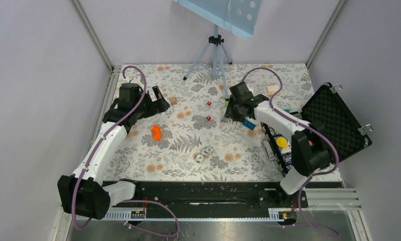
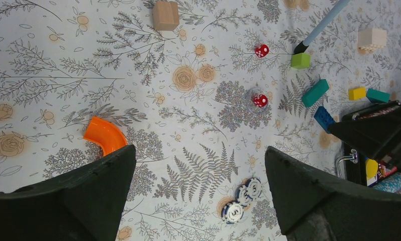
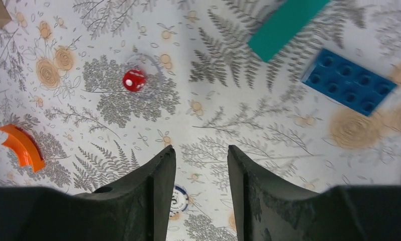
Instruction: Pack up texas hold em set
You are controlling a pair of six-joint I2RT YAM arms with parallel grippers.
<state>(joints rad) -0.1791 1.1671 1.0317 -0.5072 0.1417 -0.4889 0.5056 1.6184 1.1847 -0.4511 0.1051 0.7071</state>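
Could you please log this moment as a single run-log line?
left pincer: open, empty | right pincer: open, empty | case: open | chips, red dice: outside case

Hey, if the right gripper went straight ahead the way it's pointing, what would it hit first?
Probably bare tablecloth: the right gripper points down at it, with nothing between its open jaws. The red die sits left of that line and would likely be missed, though depth is unclear.
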